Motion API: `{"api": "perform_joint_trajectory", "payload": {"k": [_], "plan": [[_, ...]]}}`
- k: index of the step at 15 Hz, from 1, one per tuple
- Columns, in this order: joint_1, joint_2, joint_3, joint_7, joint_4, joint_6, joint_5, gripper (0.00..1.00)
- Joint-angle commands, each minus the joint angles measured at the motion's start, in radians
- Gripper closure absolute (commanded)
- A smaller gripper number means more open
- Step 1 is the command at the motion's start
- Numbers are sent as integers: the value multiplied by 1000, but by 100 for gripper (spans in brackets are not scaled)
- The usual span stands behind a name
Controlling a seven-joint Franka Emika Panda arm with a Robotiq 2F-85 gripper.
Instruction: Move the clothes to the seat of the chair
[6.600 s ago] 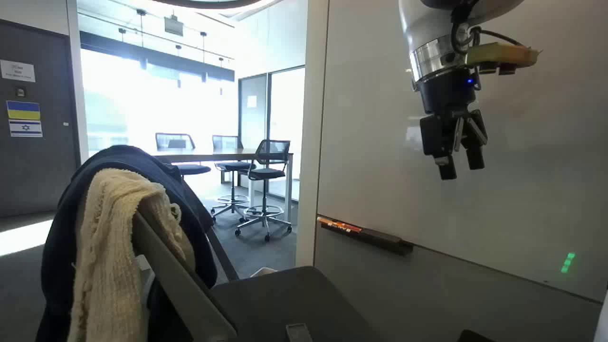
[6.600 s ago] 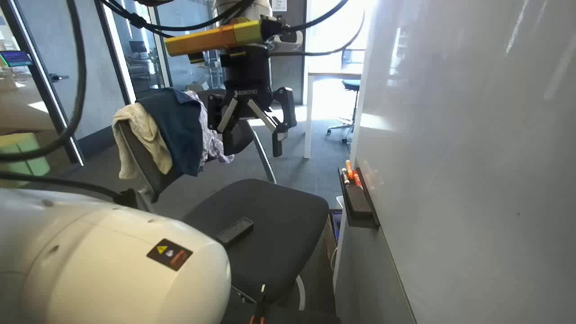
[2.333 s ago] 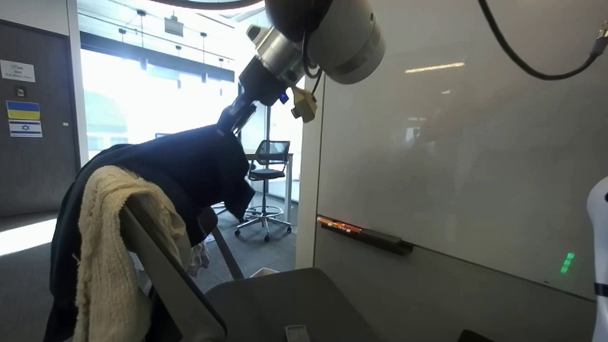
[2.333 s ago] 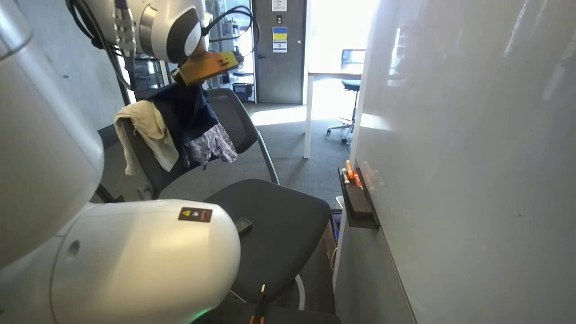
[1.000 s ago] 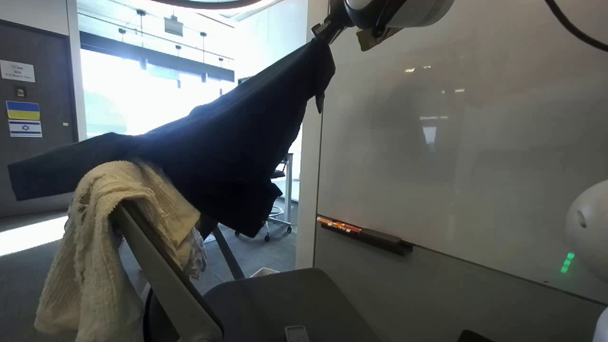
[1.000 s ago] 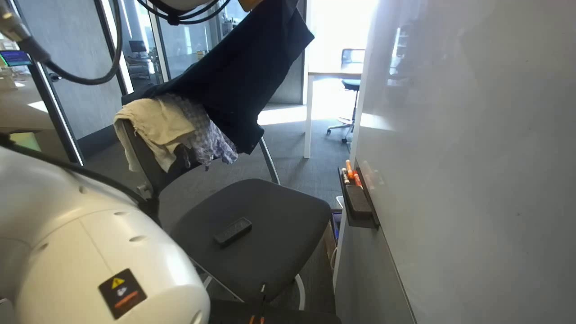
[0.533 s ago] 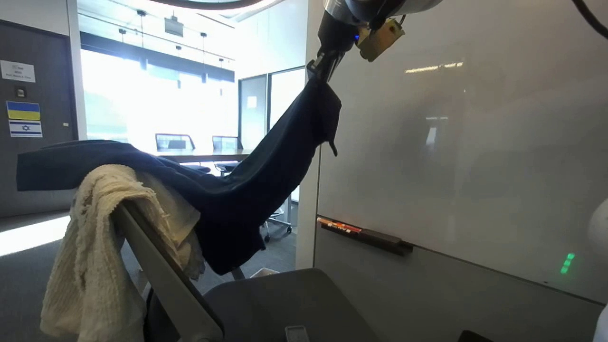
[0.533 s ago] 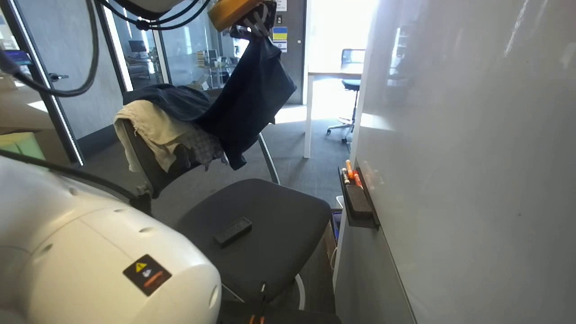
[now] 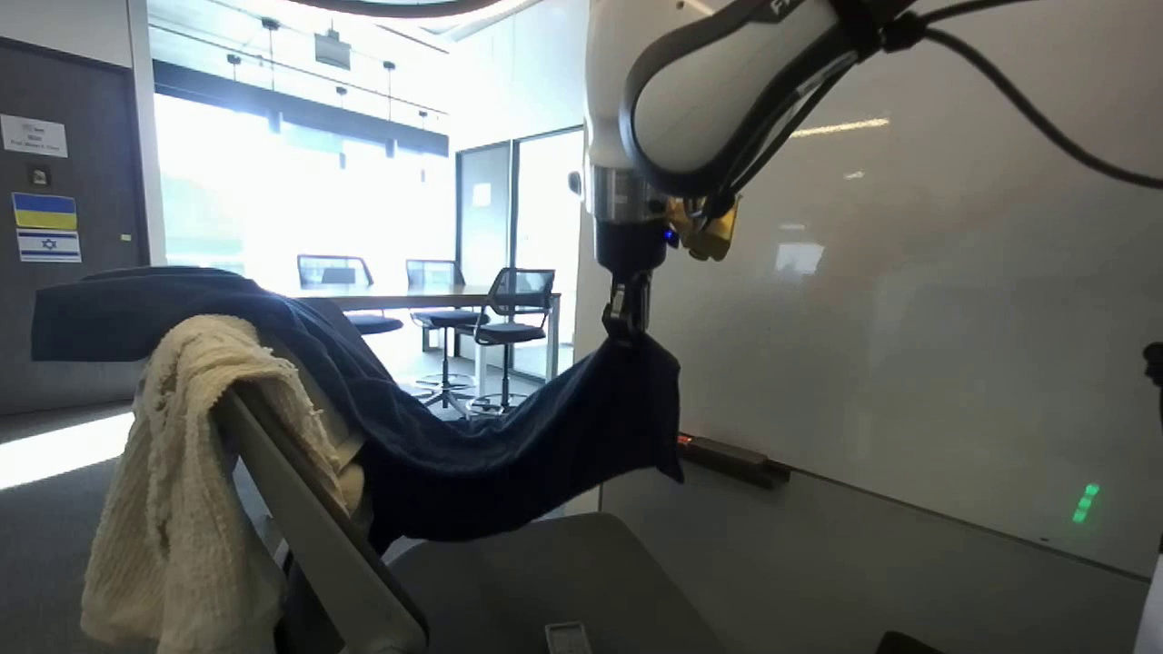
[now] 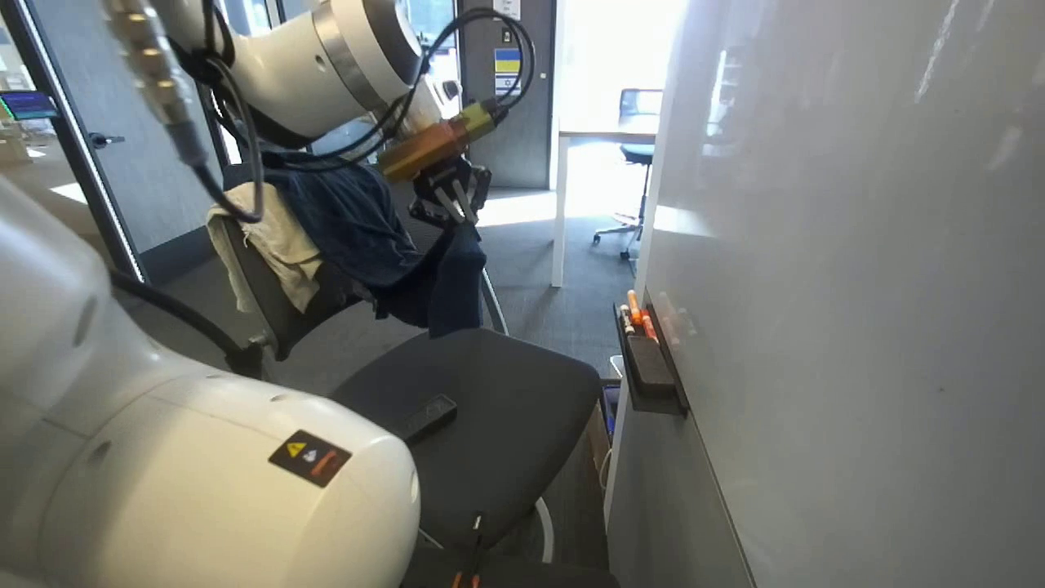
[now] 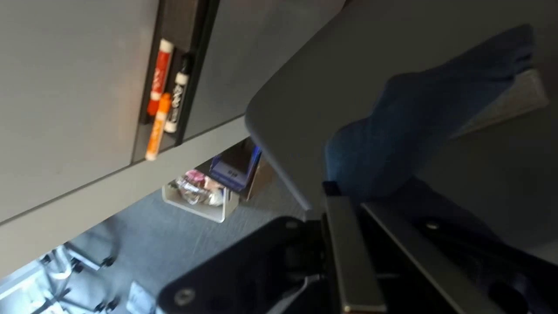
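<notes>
The Robotiq gripper (image 9: 627, 336) is clamped on one end of the navy jacket (image 9: 482, 472) — the garment sags above the office chair's seat (image 10: 522, 400) from its backrest (image 9: 313, 531), where a cream fuzzy cloth (image 9: 195, 481) hangs draped alongside.

A whiteboard (image 9: 909, 318) and a glaring window (image 9: 291, 209)
Before the window stand a table (image 9: 391, 292) and dark chairs (image 9: 509, 333); a patch of sunlight (image 9: 54, 450) lies on grey floor (image 9: 41, 554) near a dark door (image 9: 95, 182) with two flags (image 9: 44, 212).
</notes>
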Motion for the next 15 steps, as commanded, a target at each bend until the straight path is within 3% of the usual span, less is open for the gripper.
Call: {"api": "perform_joint_trajectory", "payload": {"k": [1, 8, 15], "plan": [[79, 138, -76, -1, 3, 3, -11, 95], [131, 357, -154, -7, -21, 239, -5, 93], [163, 541, -165, 45, -1, 469, -82, 92]]}}
